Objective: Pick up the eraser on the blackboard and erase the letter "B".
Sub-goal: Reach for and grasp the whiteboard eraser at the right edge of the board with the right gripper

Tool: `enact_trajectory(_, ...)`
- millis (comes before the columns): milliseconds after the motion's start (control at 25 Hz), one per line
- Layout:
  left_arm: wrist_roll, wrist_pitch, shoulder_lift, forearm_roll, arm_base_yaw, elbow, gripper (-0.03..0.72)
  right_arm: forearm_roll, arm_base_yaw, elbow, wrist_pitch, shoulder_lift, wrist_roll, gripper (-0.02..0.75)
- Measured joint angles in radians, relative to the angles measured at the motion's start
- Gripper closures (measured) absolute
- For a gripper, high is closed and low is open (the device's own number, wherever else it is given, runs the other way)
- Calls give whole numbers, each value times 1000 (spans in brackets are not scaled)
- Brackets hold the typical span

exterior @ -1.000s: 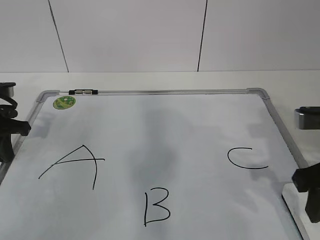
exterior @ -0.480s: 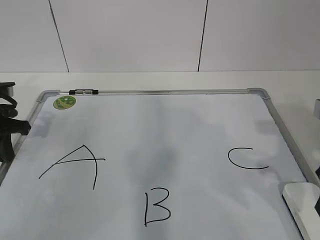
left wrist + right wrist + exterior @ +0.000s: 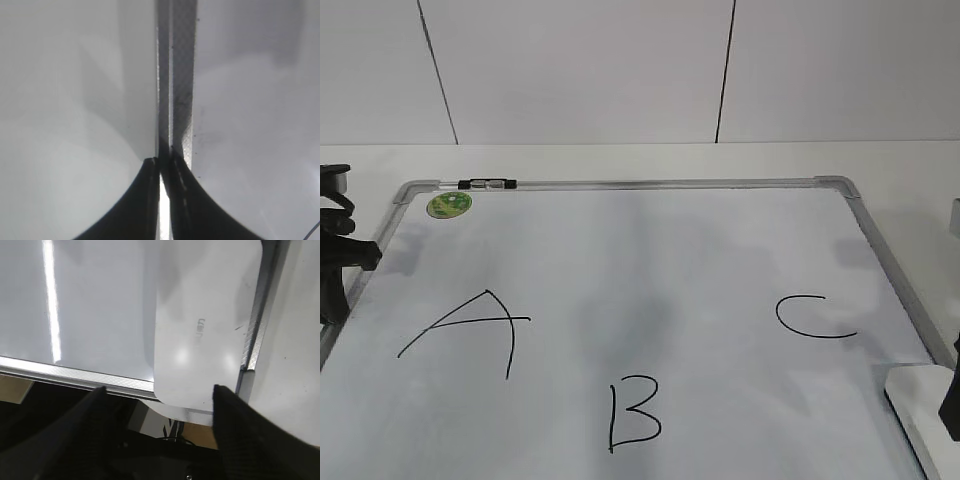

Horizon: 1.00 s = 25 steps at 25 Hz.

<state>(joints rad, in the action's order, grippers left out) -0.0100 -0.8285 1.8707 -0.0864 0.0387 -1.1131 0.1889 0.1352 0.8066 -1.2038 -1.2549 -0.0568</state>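
The eraser (image 3: 202,325) lies flat at the near right corner of the blackboard (image 3: 650,250), its white top with small grey lettering facing up; in the exterior view only a pale corner of the eraser (image 3: 920,400) shows at the lower right edge. In the right wrist view its long side runs along the grey frame and its near end reaches past the frame's corner. The right gripper (image 3: 157,405) hangs just beside that near end with its two dark fingers (image 3: 245,425) spread wide, one on each side of the eraser's width; whether they touch it cannot be told. In the exterior view only a dark sliver of this gripper (image 3: 951,405) appears at the right edge.

The letter "B" (image 3: 633,414) stands in black marker near the front middle of the board, well apart from the eraser, its lines whole. The "A" (image 3: 465,332) sits to its left and the "C" (image 3: 812,316) to its right, nearer the eraser. A round green sticker (image 3: 449,204) and a small black-and-silver clip (image 3: 487,184) mark the far left corner.

The left gripper (image 3: 161,192) rests on the board's left frame rail, its fingers pressed nearly together with only a thin bright slit between them, holding nothing
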Motion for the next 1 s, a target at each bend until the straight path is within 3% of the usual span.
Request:
enact_trajectory(80, 0, 0, 0, 0, 0, 0, 665, -17, 0, 0, 4, -5, 15, 120)
enact_trajectory(200, 0, 0, 0, 0, 0, 0, 665, -23, 0, 0, 28, -29, 23, 90)
enact_trajectory(600, 0, 0, 0, 2, 0, 0, 665, -109, 0, 0, 70, -151, 82, 80)
enact_trajectory(1000, 0, 0, 0, 2, 0, 0, 665, -98, 0, 0, 105, -244, 114, 80)
